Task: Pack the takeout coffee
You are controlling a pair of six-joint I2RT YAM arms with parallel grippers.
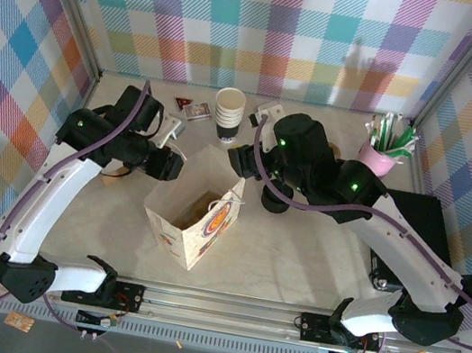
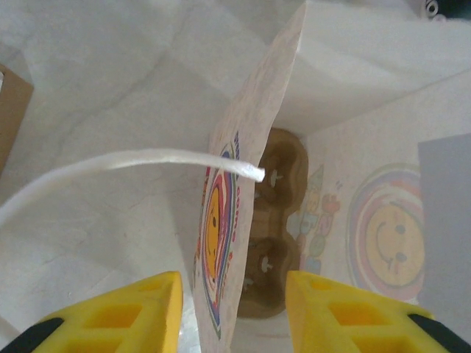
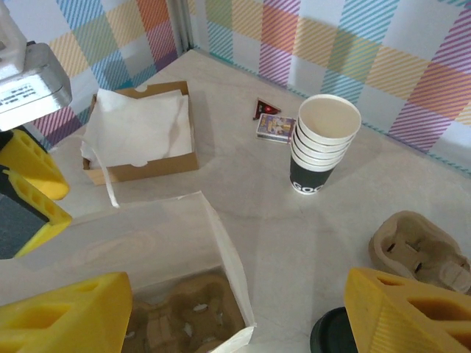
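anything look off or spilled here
Nothing is spilled. The paper bag sits skewed to the table edge, one wall slanting between the fingers of the partly open left gripper, and its handle curls loose. A cup carrier already lies inside.

an open paper bag [image 1: 207, 223] stands upright, the left claw [image 1: 176, 164] seemingly at its rim, a cup stack [image 1: 229, 113] behind.
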